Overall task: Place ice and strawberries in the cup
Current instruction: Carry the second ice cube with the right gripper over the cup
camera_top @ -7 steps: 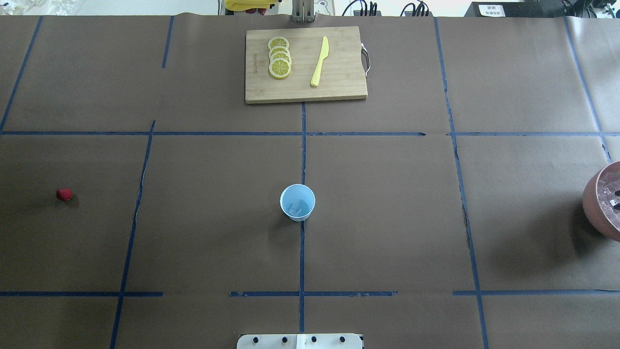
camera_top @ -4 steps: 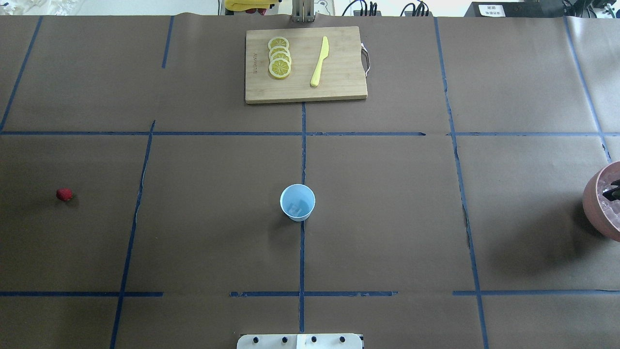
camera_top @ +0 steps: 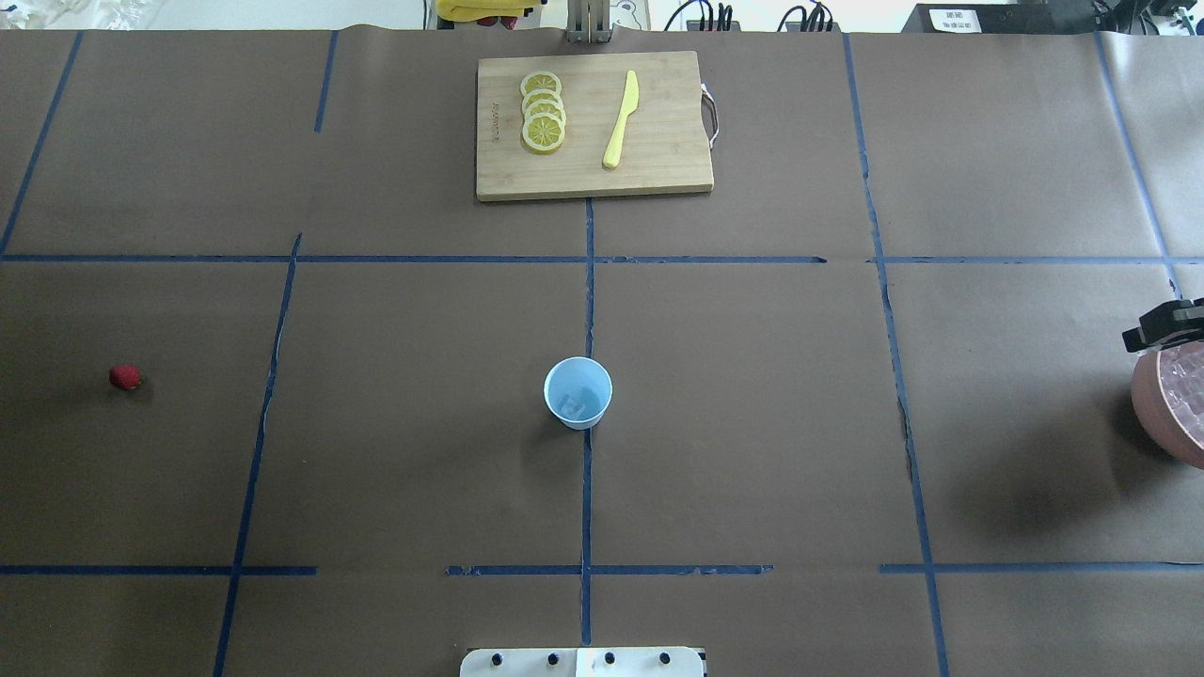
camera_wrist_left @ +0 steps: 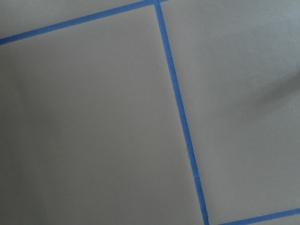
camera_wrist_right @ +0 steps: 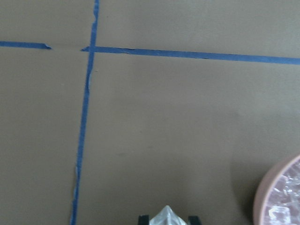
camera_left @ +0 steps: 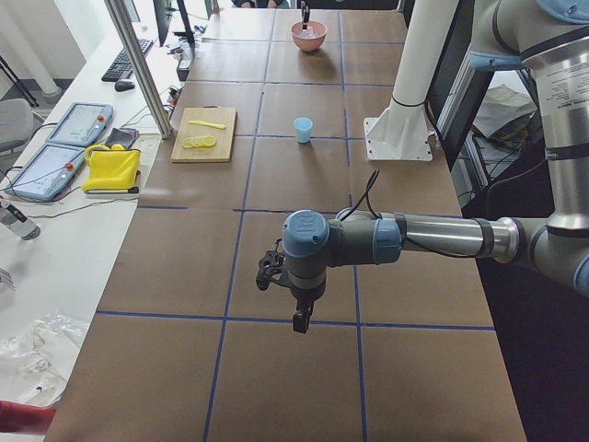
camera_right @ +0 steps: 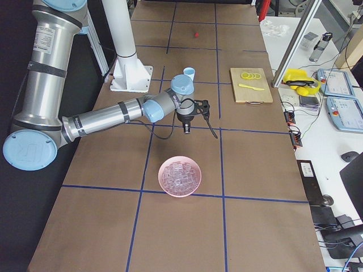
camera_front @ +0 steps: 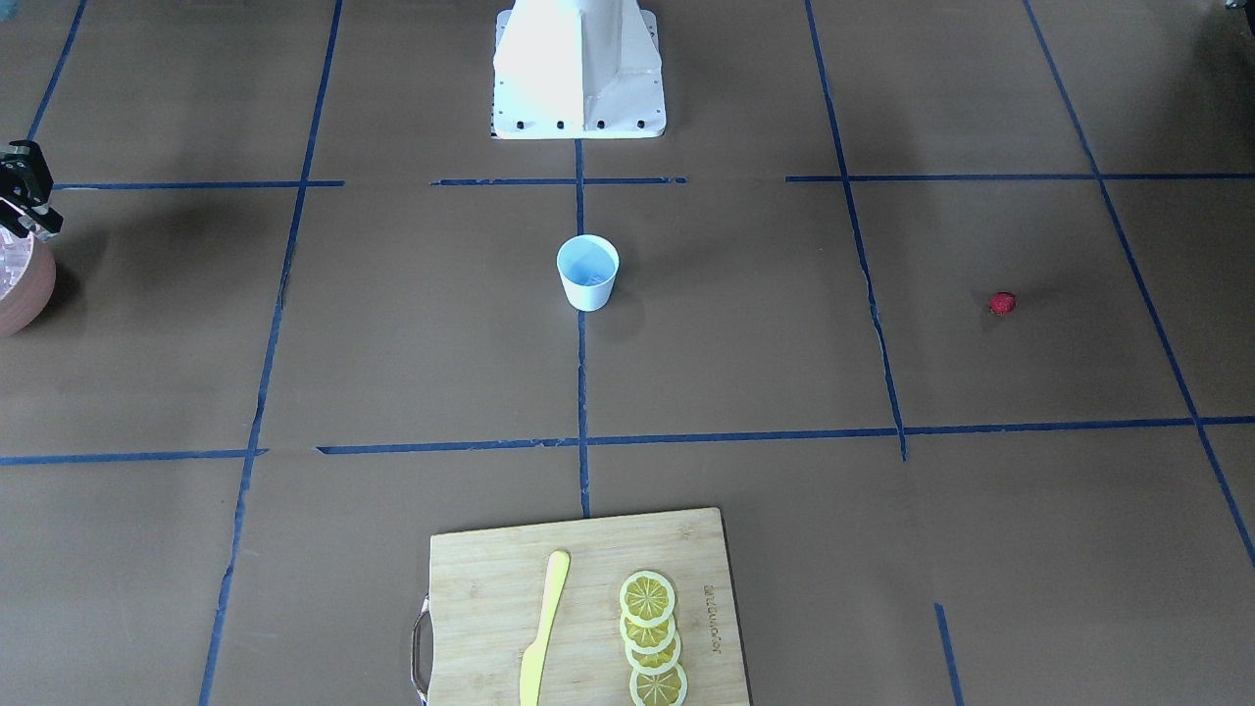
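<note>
One strawberry (camera_top: 124, 377) lies alone far out on the robot's left side of the table (camera_top: 395, 470), well apart from everything else. The left gripper (camera_left: 299, 320) shows in the left-end view, and its tip in a corner of the front view, hanging over the brown paper. Its own wrist camera gives nothing but paper and blue tape (camera_wrist_left: 180, 117), so I cannot tell whether its fingers are spread or closed. In the middle stands one cup (camera_top: 578, 392), upright on a tape line, with something pale and glinting at its bottom, too small to count. Beyond it, well apart, one cutting board (camera_top: 658, 174) carries four overlapping lemon slices (camera_top: 543, 111) and one yellow knife (camera_top: 621, 119) beside them. At the far right sits one pinkish bowl (camera_right: 179, 195). The overhead view cuts it at the edge, while the right-end view shows it whole, heaped with ice (camera_right: 180, 174) beyond counting. The right gripper (camera_right: 186, 129) hangs near the bowl, off its rim. Only its wrist view shows the dark fingertips (camera_wrist_right: 144, 218) pinching one ice cube (camera_wrist_right: 167, 214).
</note>
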Tool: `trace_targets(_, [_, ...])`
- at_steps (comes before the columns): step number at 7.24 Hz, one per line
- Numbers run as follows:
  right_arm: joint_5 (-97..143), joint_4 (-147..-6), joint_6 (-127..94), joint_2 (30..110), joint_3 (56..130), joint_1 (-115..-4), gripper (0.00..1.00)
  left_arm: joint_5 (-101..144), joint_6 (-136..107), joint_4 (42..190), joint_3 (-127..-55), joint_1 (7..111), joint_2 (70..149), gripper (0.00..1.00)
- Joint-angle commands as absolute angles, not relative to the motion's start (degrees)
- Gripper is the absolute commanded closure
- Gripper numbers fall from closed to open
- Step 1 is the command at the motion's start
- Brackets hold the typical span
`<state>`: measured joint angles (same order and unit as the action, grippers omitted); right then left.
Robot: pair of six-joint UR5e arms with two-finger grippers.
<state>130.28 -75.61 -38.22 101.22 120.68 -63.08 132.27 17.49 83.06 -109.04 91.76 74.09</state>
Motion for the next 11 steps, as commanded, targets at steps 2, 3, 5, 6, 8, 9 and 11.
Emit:
trace_targets(2, [122.2, -78.55, -53.23, 89.78, 121.2, -49.17, 1.0, 132.28, 17.49, 83.06, -109.07, 91.76, 74.09, 0.0])
trace_targets(3, [118.86, -85.1, -56.65, 82.95, 121.11, -44.87, 1.0, 132.28, 17.49, 83.06, -109.07, 91.76, 74.09, 0.0])
trace_targets(5, [109.2, -98.64, -65.7, 67.23, 119.2, -33.09, 1.0, 132.28, 17.49, 82.97, -108.9, 91.76, 74.09, 0.0])
trace_targets(6, [107.94, -103.75, -69.74, 58.88, 115.79, -30.87, 1.0, 132.28, 17.49, 82.97, -108.9, 91.76, 74.09, 0.0])
trace_targets(8, [105.04, -105.2, -75.29, 47.69, 107.19, -28.05, 1.0, 132.28, 17.49, 82.71, -108.81, 91.76, 74.09, 0.0])
trace_targets(9, [104.42, -105.12, -76.98, 43.11, 102.61, -27.34, 1.0, 132.28, 17.49, 82.71, -108.81, 91.76, 74.09, 0.0])
trace_targets(11, [102.4, -104.77, -79.36, 38.43, 96.53, -25.67, 1.0, 132.28, 17.49, 82.62, -108.81, 91.76, 74.09, 0.0])
